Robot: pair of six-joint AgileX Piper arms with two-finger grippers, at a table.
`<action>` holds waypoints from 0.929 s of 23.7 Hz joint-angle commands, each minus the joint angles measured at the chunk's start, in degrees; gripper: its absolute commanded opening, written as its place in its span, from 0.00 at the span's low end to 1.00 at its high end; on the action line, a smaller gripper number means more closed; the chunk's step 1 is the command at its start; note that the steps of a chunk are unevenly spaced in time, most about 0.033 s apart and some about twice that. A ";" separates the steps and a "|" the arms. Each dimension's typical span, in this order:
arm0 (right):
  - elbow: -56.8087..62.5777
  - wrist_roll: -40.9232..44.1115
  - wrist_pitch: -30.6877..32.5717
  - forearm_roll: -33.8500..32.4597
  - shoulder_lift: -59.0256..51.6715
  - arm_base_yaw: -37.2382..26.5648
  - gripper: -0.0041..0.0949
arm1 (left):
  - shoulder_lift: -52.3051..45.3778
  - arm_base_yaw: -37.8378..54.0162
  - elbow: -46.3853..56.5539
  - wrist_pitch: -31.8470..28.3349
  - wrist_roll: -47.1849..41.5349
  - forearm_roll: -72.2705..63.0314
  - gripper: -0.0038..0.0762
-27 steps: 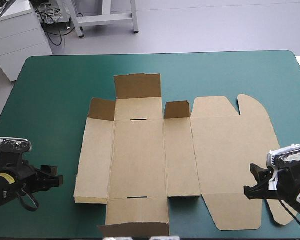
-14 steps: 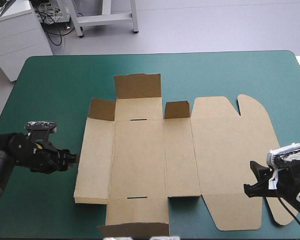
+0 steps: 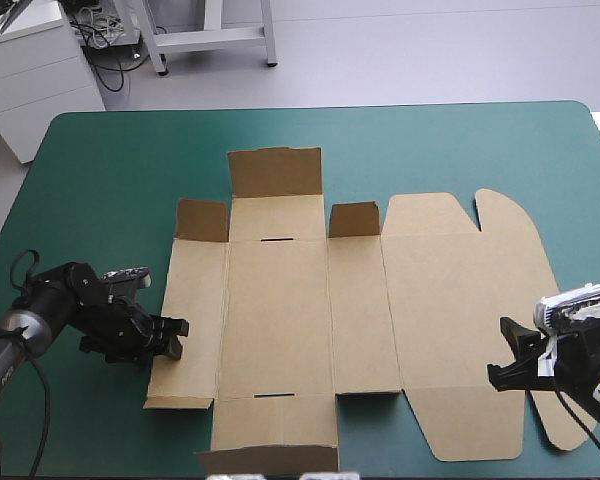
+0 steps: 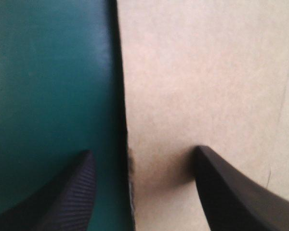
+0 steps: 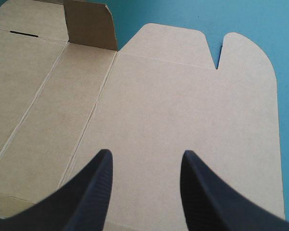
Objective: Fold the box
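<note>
The brown box point(image 3: 280, 310) lies as a flat cut sheet in the middle of the table. Its far flap point(image 3: 275, 172) and two small flaps point(image 3: 202, 218) stand raised, and the lid panel point(image 3: 460, 300) lies flat on the right. My left gripper point(image 3: 175, 338) is open at the sheet's left edge. In the left wrist view point(image 4: 144, 150) that edge runs between the fingers, with one finger over the cover and one over the board point(image 4: 207, 72). My right gripper point(image 3: 500, 365) is open at the lid's near right part, hovering over the board point(image 5: 173, 96) in the right wrist view point(image 5: 146, 153).
The teal-green cover point(image 3: 110, 180) runs wide on the box's left and far sides. A near flap point(image 3: 270, 458) of the box stands slightly raised at the table's front edge. A white cabinet point(image 3: 30, 70) stands beyond the far left corner.
My left gripper has moved right across the cover to the box's left edge. The left panel's near corner looks slightly shifted. The right arm has stayed still.
</note>
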 commanded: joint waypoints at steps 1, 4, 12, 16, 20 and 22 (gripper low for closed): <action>-1.32 -0.73 -3.82 -0.14 0.23 -0.29 0.45 | -1.29 2.13 2.32 -0.67 6.11 -9.51 0.59; -1.32 -0.73 -3.82 -0.14 0.23 -0.29 0.46 | -1.29 3.88 5.44 0.21 12.31 -16.57 0.59; -1.32 -0.73 -3.97 -0.14 0.23 -0.29 0.45 | -1.29 4.60 9.26 4.85 26.39 -34.81 0.59; -1.32 -0.73 -5.03 0.05 0.23 -0.29 0.45 | -1.29 4.60 9.14 6.34 29.18 -39.41 0.54; -1.32 -0.73 -5.55 0.08 0.23 -0.29 0.45 | -1.29 4.60 9.14 6.62 28.99 -39.41 0.19; -1.32 -0.73 -5.55 0.08 0.23 -0.29 0.45 | -1.29 4.60 9.14 6.62 29.16 -39.41 0.08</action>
